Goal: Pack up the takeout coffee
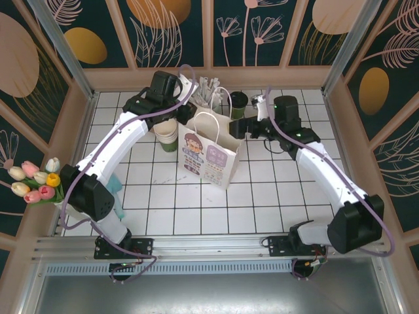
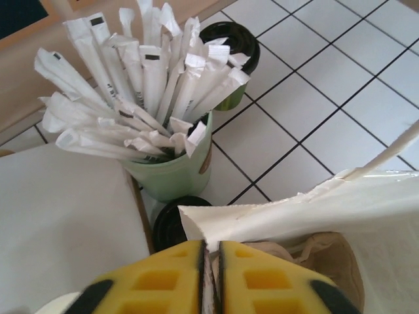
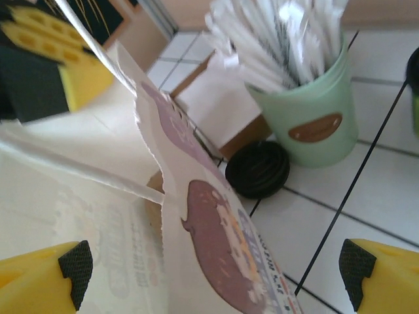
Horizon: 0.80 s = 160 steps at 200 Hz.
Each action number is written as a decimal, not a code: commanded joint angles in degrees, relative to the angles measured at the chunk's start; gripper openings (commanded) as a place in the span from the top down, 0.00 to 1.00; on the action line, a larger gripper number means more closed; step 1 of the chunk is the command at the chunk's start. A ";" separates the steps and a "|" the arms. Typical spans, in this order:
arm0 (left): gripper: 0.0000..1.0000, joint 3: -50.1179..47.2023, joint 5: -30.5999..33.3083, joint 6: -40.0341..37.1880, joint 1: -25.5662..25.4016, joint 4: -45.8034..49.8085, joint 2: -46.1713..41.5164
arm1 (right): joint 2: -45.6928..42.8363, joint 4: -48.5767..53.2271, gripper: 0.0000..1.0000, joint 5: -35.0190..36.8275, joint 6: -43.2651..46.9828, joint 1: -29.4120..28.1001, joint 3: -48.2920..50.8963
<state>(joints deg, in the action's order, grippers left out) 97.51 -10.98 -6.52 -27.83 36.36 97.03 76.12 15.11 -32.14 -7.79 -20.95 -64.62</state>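
Pinching paper bag point(image 2: 314, 216) rim w/ clenched jaws, left gripper point(image 2: 209, 268); right gripper point(image 3: 216, 265) jaws released wide; takeout coffee point(image 2: 246, 47) partly hidden behind wrapped sticks point(image 2: 144, 72).

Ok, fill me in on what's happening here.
Two robot arms are packing a takeout coffee. The left gripper is shut, apparently pinching the rim of the white paper bag. The right gripper hangs open beside the bag. The dark green coffee cup stands on the table behind, not yet packed.
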 commanded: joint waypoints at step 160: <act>0.84 0.64 -9.91 -7.27 0.41 -9.48 1.60 | -5.39 4.28 0.01 10.39 -6.63 -7.69 -5.69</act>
<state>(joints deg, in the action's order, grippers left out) 100.68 -17.67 -13.91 -27.75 30.87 101.73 75.42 17.98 -27.64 -15.38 -30.30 -67.64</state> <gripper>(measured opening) 0.166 0.990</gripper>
